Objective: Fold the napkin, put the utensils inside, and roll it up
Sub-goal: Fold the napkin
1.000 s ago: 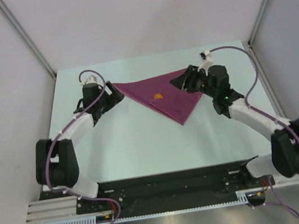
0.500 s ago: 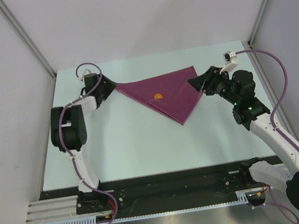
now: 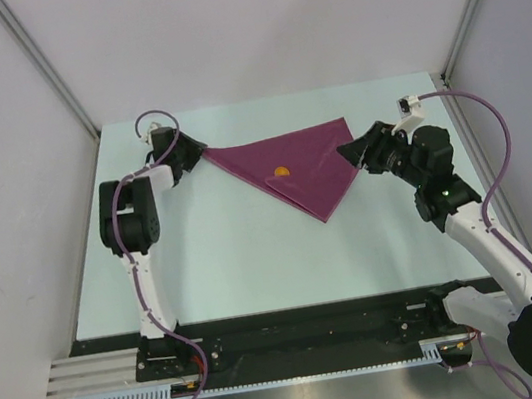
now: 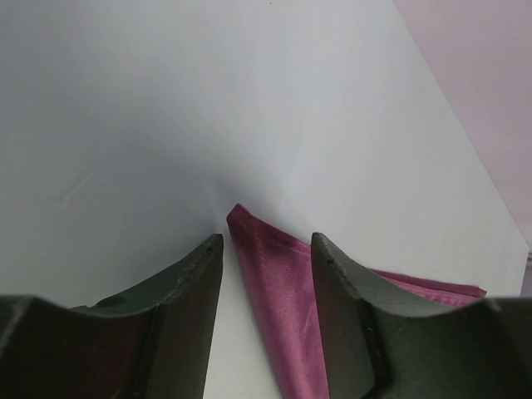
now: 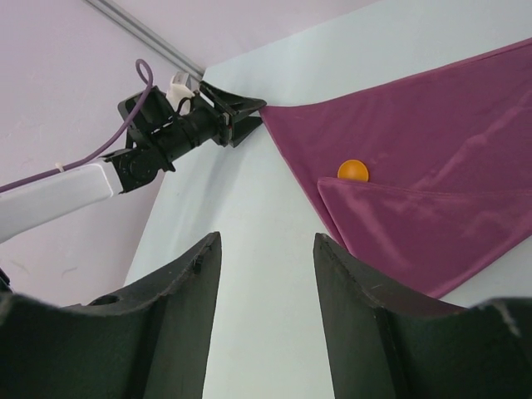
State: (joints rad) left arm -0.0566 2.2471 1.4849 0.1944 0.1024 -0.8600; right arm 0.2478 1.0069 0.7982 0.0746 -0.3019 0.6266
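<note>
1. The thin plum-purple fabric napkin (image 3: 313, 177) lies folded into a triangle toward the desk's far edge, its tip pointing at the near edge.
2. The rounded end of an orange utensil (image 3: 282, 171) peeks from the fold.
3. My right gripper (image 3: 350, 152) has backed off the napkin's right corner, jaws spread and empty.
4. My left gripper (image 3: 200, 153) stays at the napkin's far-left corner, jaws closing on it. Rolling looks like the next step.

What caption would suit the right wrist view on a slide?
Open right gripper faces the folded napkin, an orange utensil's end showing at its fold.
</note>
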